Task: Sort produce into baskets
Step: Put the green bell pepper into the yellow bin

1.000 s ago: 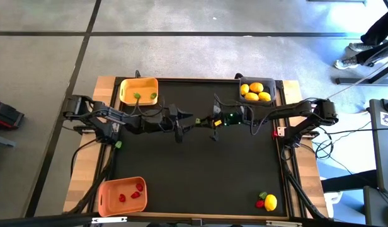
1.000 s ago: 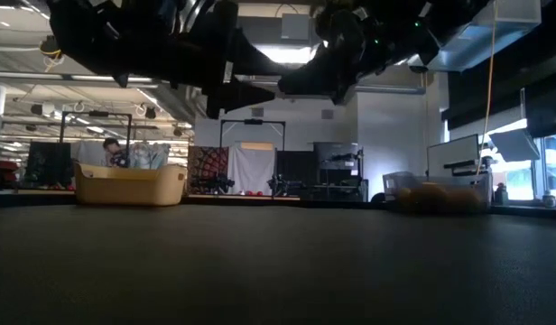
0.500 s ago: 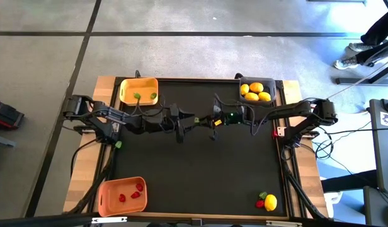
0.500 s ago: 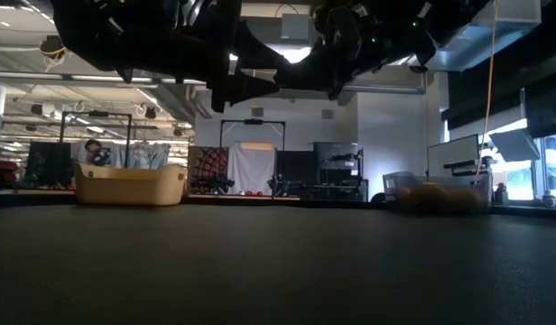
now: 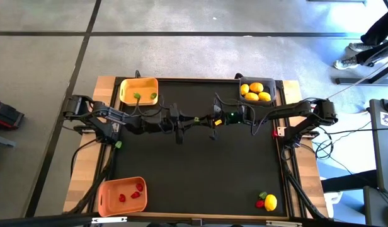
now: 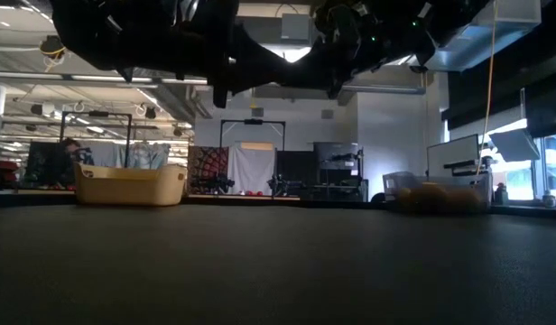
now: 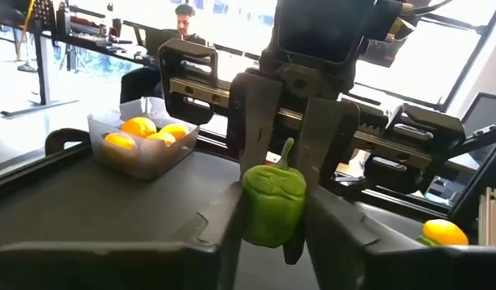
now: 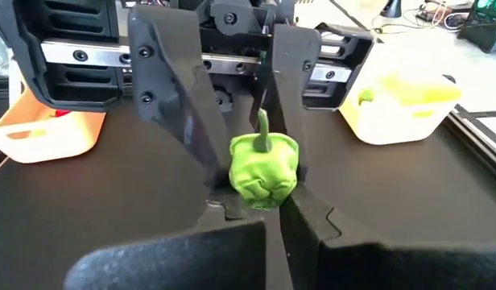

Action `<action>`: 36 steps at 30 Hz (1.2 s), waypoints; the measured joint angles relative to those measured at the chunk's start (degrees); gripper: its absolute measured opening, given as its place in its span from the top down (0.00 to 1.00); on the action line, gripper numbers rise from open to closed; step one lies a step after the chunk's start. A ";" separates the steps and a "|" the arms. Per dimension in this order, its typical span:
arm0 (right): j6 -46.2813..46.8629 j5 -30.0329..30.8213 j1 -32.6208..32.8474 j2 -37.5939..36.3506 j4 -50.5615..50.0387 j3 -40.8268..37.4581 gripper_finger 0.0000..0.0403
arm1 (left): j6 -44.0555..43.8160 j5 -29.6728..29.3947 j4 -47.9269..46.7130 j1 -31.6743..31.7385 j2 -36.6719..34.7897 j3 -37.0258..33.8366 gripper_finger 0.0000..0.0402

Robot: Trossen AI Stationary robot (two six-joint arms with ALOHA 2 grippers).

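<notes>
Above the black mat [image 5: 200, 170], both hands [image 5: 197, 119] clamp one green pepper [image 7: 274, 203] between them

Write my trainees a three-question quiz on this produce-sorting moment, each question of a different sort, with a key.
1. True or false: the green pepper is lying on the table.
2. What is in the grey basket? A. lemons B. green pieces C. nothing
3. Fill in: the orange basket holds only ____ pieces.

Key
1. False: the left gripper and the right gripper both grip it in mid-air.
2. A
3. red
</notes>
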 joint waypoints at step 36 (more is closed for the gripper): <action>4.61 10.43 -1.49 -5.82 -37.95 -1.97 0.57 | 1.74 -0.77 -27.78 8.78 -13.75 0.00 0.88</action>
